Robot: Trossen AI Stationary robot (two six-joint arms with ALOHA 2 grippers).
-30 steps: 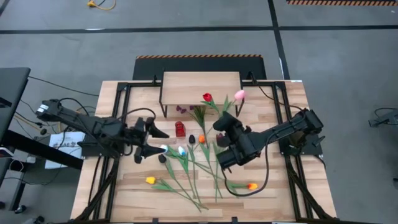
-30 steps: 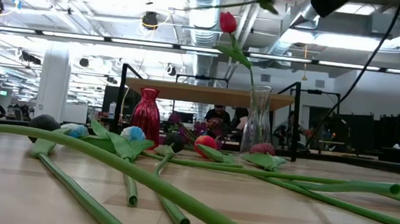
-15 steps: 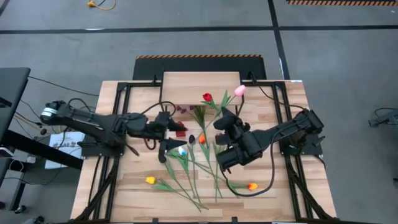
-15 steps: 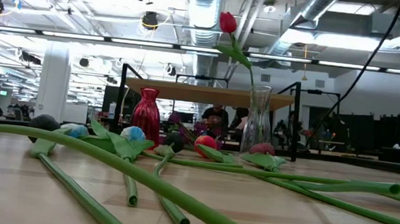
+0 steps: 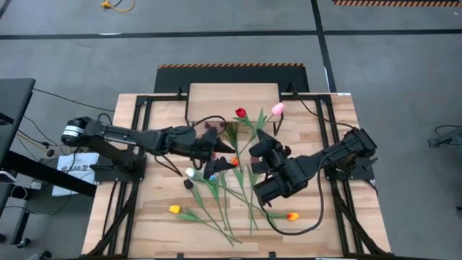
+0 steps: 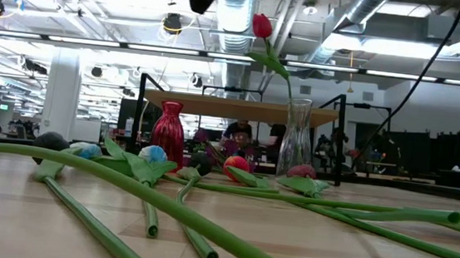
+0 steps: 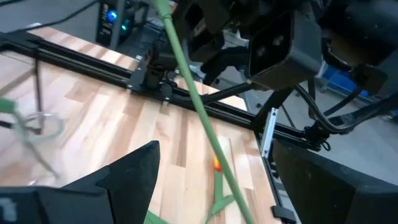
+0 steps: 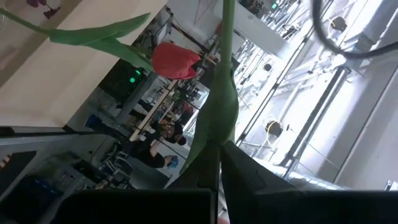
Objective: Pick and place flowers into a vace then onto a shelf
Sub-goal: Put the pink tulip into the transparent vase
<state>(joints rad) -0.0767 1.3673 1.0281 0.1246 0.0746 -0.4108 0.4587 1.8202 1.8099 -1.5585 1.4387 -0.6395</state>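
Note:
My right gripper [image 5: 258, 144] hovers over the table's middle, shut on a pink tulip [image 5: 278, 109]. My left gripper [image 5: 225, 154] reaches in from the left and is open. In the left wrist view that tulip's stem [image 7: 193, 99] runs between its spread fingers untouched. A red tulip [image 5: 240, 113] stands in the clear glass vase [image 6: 296, 139]. A red vase [image 6: 169, 132] is on the table beside it. The shelf [image 5: 232, 101] is at the far edge. Several tulips [image 5: 216, 189] lie flat on the tabletop. My right gripper pinches the pink tulip's green stem [image 8: 222, 124] between its two fingers, some way below the head. The fingers come nearly level from the table's right side and lie across the stem. The tulip is lifted clear and slants, head up toward the far edge.
Black frame rails [image 5: 137, 144] run along both table sides. Loose tulips include a yellow one [image 5: 174, 209] near the front left and an orange one [image 5: 292, 216] at the front right. People show in the room beyond the shelf [image 6: 242, 134].
My left gripper has swept from the table's left side toward the middle, over the red vase, up to the held tulip's stem, and has stayed open. My right gripper has risen a little with the pink tulip, out of the low view's top edge.

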